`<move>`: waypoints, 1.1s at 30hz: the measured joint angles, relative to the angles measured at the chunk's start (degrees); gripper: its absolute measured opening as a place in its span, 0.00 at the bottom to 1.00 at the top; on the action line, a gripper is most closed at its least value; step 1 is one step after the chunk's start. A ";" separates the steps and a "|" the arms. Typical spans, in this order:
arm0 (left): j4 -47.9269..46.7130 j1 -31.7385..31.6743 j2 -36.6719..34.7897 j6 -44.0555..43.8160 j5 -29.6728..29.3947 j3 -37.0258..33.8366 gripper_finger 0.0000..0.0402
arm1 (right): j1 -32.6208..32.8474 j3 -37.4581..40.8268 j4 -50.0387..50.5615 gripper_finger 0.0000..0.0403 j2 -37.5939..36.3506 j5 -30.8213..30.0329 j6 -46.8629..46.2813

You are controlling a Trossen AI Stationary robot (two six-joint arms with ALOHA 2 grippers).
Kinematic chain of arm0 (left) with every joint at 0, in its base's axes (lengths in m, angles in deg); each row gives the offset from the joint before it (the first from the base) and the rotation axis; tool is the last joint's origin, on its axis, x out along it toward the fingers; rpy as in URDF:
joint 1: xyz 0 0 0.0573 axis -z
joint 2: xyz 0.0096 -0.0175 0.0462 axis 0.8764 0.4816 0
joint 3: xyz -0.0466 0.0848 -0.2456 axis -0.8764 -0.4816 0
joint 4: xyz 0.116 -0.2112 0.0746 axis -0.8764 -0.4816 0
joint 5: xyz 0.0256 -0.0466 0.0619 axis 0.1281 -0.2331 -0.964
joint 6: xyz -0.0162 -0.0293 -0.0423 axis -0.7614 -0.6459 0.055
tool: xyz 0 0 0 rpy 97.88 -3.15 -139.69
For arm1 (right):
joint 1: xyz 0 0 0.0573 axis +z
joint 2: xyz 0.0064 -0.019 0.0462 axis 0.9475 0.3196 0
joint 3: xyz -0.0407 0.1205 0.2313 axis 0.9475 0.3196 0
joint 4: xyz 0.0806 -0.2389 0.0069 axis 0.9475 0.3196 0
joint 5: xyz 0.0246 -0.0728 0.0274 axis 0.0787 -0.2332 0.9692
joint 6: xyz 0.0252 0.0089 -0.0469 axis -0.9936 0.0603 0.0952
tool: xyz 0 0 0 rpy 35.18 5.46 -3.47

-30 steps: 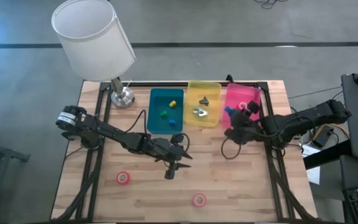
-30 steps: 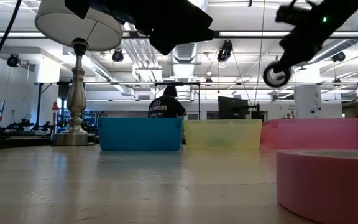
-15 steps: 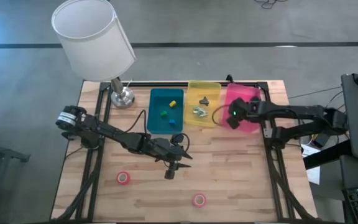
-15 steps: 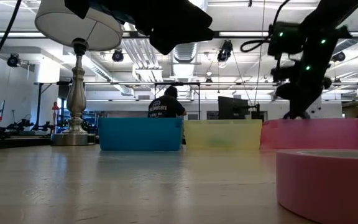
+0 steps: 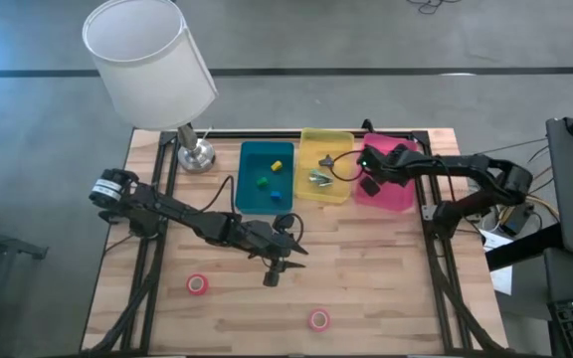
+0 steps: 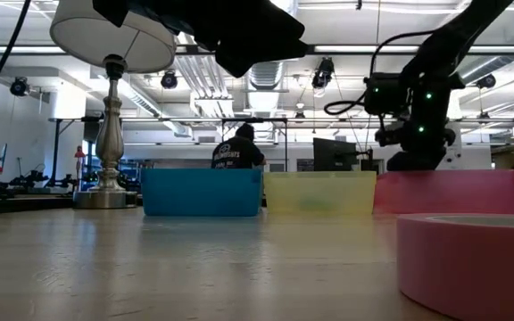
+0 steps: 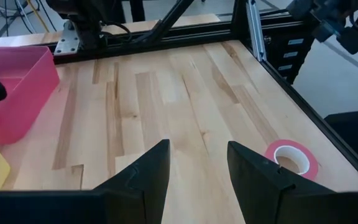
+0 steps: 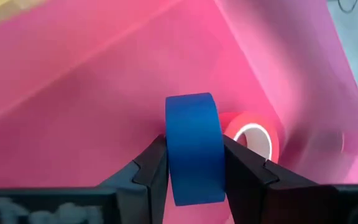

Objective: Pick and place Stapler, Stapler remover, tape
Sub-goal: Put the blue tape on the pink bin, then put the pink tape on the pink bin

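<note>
My right gripper [image 8: 194, 163] hangs over the pink plastic bin [image 5: 398, 189] at upper right, fingers clamped on a blue tape roll [image 8: 194, 146]; a red-pink tape roll [image 8: 253, 140] lies inside; my left gripper [image 7: 197, 165] hovers mid-table, fingers apart; two red-pink rolls [image 5: 198, 284] [image 5: 318, 319] rest at the lower edge.

Four cameras on one table

Overhead looks straight down; the low one sits at tabletop level (both catch the pink bin [image 5: 398, 151] [image 6: 449, 190]); wrist cameras peer closely past their fingers.
</note>
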 joint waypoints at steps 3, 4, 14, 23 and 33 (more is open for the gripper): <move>-0.02 0.00 0.00 0.13 -0.01 0.00 0.41 | 0.08 -1.23 0.01 0.30 2.16 0.18 3.38; -0.02 0.00 0.00 0.15 -0.01 0.00 0.41 | 0.06 -1.67 0.03 0.30 2.74 0.27 4.22; -0.67 0.00 0.00 0.10 -0.03 0.00 0.41 | 0.06 -4.67 0.41 0.34 4.39 0.78 4.94; -3.08 0.00 0.00 0.05 -0.13 0.00 0.41 | 0.19 -4.71 2.53 0.50 3.97 0.83 4.46; -3.41 0.00 0.00 -0.05 -0.16 0.00 0.41 | 1.48 -5.82 12.78 0.56 -0.60 0.83 -0.56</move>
